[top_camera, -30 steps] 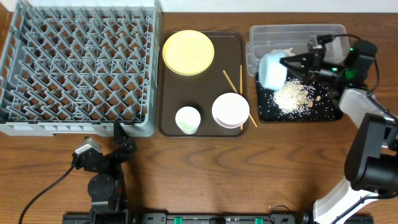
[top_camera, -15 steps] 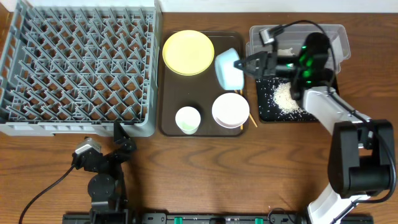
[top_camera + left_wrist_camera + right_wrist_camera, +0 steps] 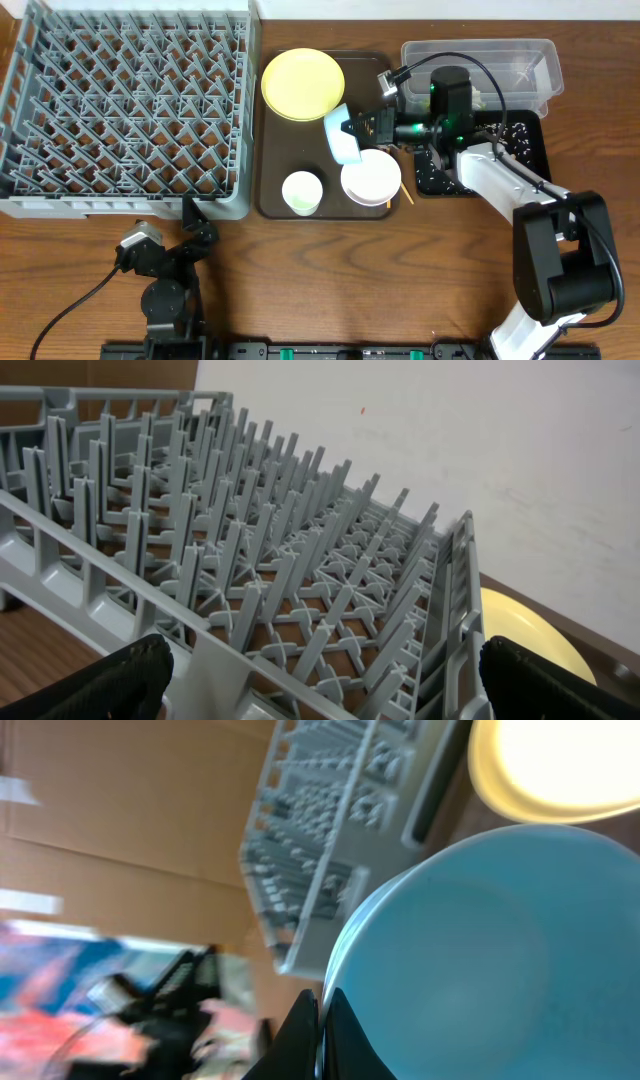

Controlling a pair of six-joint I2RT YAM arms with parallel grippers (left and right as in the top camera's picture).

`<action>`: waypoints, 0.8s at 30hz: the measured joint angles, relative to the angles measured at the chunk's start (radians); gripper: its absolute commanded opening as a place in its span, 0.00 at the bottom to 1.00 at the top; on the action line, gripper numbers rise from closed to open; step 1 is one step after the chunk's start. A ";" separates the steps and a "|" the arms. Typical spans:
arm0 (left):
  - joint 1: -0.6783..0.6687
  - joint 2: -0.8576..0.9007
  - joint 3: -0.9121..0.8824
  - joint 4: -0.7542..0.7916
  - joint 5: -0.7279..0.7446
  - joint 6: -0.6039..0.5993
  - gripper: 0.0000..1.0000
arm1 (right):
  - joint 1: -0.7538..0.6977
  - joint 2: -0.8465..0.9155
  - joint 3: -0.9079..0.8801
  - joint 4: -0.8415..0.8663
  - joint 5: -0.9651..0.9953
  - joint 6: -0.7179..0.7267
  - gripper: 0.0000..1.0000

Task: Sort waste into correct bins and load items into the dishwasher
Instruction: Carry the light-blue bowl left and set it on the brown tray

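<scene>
My right gripper (image 3: 362,128) is shut on the rim of the light blue bowl (image 3: 342,135) and holds it tilted above the brown serving tray, between the yellow plate (image 3: 302,83) and the small white bowl (image 3: 371,177). The wrist view shows the bowl (image 3: 500,950) large, with the fingers (image 3: 322,1030) pinching its rim. The white cup (image 3: 302,192) stands on the tray. A chopstick (image 3: 375,128) lies partly under the arm. The grey dish rack (image 3: 125,105) is at left. White grains lie in the black tray (image 3: 525,160). The clear tub (image 3: 520,60) is behind it. My left gripper (image 3: 320,680) is open by the rack's edge (image 3: 250,660).
The dark brown serving tray (image 3: 275,200) sits between the rack and the bins. My right arm stretches over the black tray. A cable runs along the table's front left.
My right gripper has carried the light blue bowl leftward from above the black tray to above the serving tray. The left arm has not moved.
</scene>
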 measured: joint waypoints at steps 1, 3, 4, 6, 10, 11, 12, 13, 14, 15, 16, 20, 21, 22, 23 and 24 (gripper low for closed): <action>0.000 0.000 0.000 0.000 0.000 0.000 1.00 | 0.002 0.000 0.000 -0.004 0.022 -0.024 0.02; 0.000 0.000 0.000 0.000 0.000 0.000 1.00 | 0.006 0.000 0.001 -0.006 0.055 -0.060 0.02; 0.000 0.000 0.000 0.000 0.000 0.000 1.00 | 0.008 0.000 0.002 -0.010 0.070 -0.074 0.02; 0.000 0.000 0.000 0.000 0.000 0.000 1.00 | 0.016 0.000 0.017 -0.040 0.091 -0.099 0.01; 0.000 0.000 0.000 0.000 0.000 0.000 1.00 | 0.047 0.000 0.129 -0.263 0.157 -0.188 0.02; 0.000 0.000 0.000 0.000 0.000 0.000 1.00 | 0.058 0.000 0.173 -0.350 0.186 -0.221 0.02; 0.000 0.000 0.000 -0.001 0.000 0.000 1.00 | 0.072 0.000 0.218 -0.439 0.223 -0.257 0.02; 0.000 0.000 0.000 -0.001 0.000 0.000 1.00 | 0.089 0.000 0.268 -0.528 0.264 -0.295 0.01; 0.000 0.000 0.000 -0.001 0.000 0.000 1.00 | 0.112 0.000 0.325 -0.621 0.320 -0.335 0.01; 0.000 0.000 0.001 -0.001 0.000 0.000 1.00 | 0.135 0.000 0.372 -0.691 0.372 -0.373 0.01; 0.000 0.000 0.001 -0.001 0.000 0.000 1.00 | 0.158 0.000 0.420 -0.753 0.427 -0.407 0.01; 0.000 0.000 0.001 -0.002 0.000 0.000 1.00 | 0.257 -0.002 0.550 -0.864 0.630 -0.515 0.01; 0.000 0.000 0.001 -0.002 0.000 0.000 1.00 | 0.282 -0.003 0.564 -0.868 0.678 -0.536 0.01; 0.000 0.000 0.001 -0.002 0.000 0.000 1.00 | 0.303 -0.004 0.570 -0.869 0.716 -0.552 0.01; 0.000 0.000 0.001 -0.002 0.000 0.000 1.00 | 0.322 -0.004 0.573 -0.872 0.753 -0.565 0.01; 0.000 0.000 0.001 -0.002 0.000 0.000 1.00 | 0.338 -0.004 0.573 -0.875 0.788 -0.575 0.01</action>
